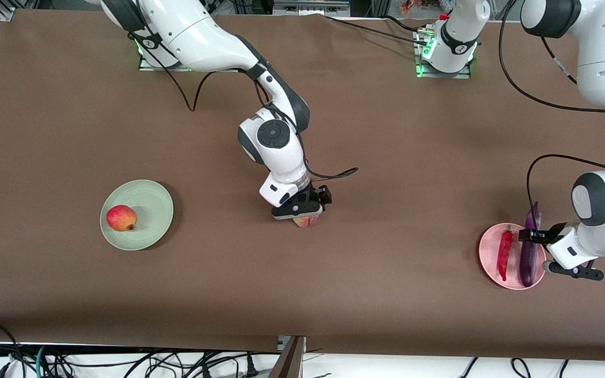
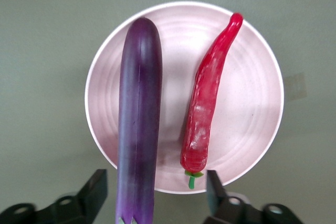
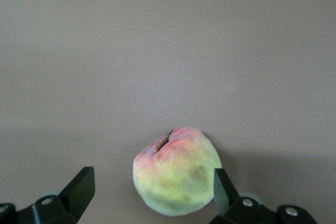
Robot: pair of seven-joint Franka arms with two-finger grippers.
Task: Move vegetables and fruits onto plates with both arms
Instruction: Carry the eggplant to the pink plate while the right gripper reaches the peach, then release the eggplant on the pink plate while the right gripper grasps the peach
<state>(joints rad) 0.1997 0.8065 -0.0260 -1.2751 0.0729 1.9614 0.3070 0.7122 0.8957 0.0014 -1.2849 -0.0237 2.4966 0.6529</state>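
Lying below open right tool (image 3: 149, 192) fingers: peach (image 3: 176, 170).

Toward the right arm's end of the tabletop, a red fruit with a yellow-orange blush (image 1: 121, 218) on a mint green plate (image 1: 151, 195). Mid-table, a pale yellow-green peach (image 3: 176, 171) with a pink blush, resting on the brown surface. Near the left arm's end, a pink plate (image 2: 252, 103) carrying a glossy purple eggplant (image 2: 138, 119) overhanging the rim, alongside a red chili pepper (image 2: 206, 103) with a green stem.
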